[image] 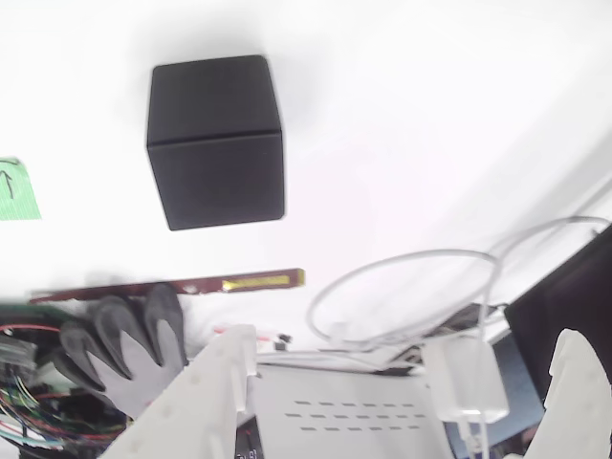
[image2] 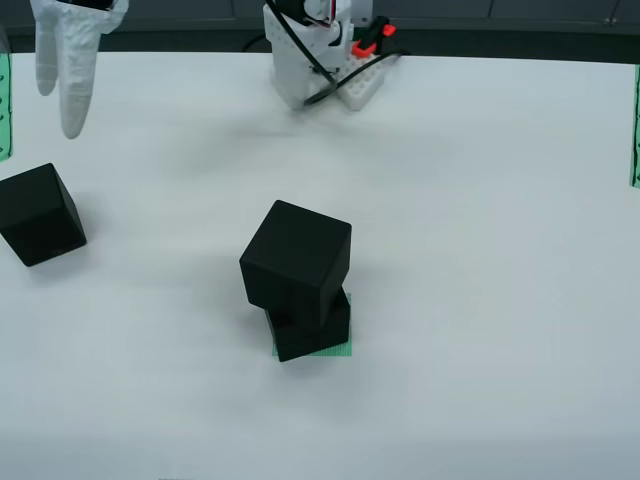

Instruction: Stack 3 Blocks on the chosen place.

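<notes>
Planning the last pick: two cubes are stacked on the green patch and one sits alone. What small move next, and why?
Probably lower the open gripper over the lone block and close. In the wrist view that block lies ahead, untouched. The stack lacks a third cube.

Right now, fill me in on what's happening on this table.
Two black blocks are stacked on the green patch: the top block sits twisted on the bottom block. A third block lies apart at the left of the overhead view. The hand hovers open above it, holding nothing.
</notes>
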{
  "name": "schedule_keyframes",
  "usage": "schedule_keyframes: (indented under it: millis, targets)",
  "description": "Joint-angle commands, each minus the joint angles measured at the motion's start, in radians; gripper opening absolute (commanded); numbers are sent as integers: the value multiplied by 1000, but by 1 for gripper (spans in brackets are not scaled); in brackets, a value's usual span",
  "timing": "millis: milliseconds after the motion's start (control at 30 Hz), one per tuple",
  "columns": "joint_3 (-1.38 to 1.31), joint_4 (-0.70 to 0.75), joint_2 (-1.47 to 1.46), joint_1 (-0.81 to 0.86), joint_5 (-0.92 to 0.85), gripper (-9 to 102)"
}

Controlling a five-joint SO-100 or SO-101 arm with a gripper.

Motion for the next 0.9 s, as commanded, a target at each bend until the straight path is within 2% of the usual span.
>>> schedule_keyframes:
  millis: [0,567,867]
  targets:
    - [6,-57,-61,71,-38,38]
    - [-26,-229,-388,147,-83,38]
    - [-155,-236,-526,178,-83,38]
